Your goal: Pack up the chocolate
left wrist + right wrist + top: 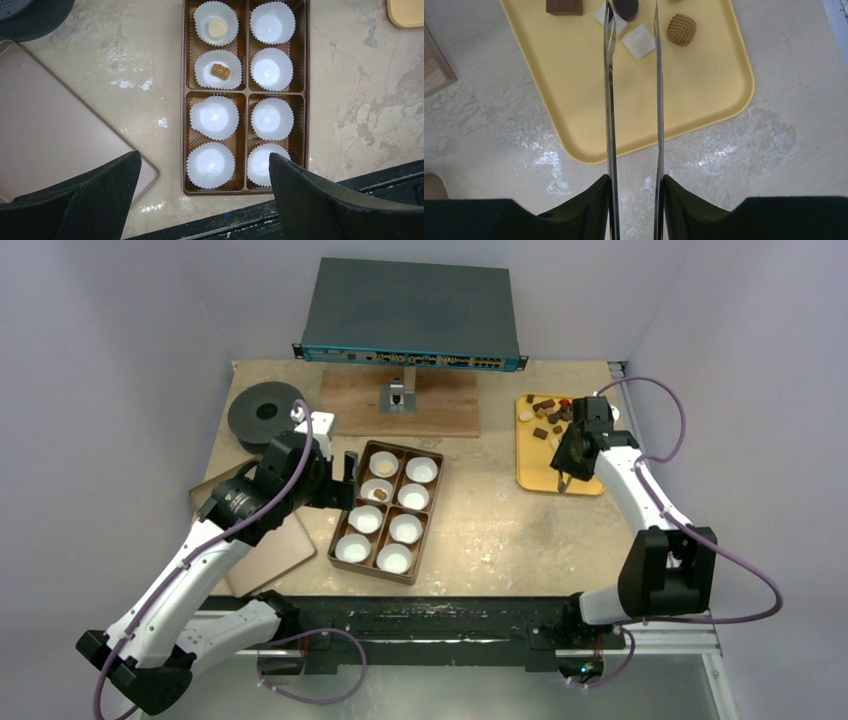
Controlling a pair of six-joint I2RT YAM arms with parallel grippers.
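Observation:
The brown four-compartment box [338, 528] holds white paper cups. A cream chocolate [216, 27] and a tan chocolate [220, 70] sit in its two far-left cups. My left gripper [345, 475] hovers above the box's left edge, open and empty. Several chocolates [550, 415] lie on the yellow tray [580, 482]. My right gripper [572, 462] carries two long metal blades, held apart. Their tips [631, 10] straddle a dark round chocolate [626, 7]. A white square [639, 41], a tan ridged piece [681, 29] and a brown block [564, 6] lie close by.
A pinkish flat lid [265, 552] lies left of the box, also in the left wrist view [50, 130]. A black spool [265, 412], a wooden board [400, 405] and a network switch [410, 315] stand at the back. A dark rail runs along the table's near edge.

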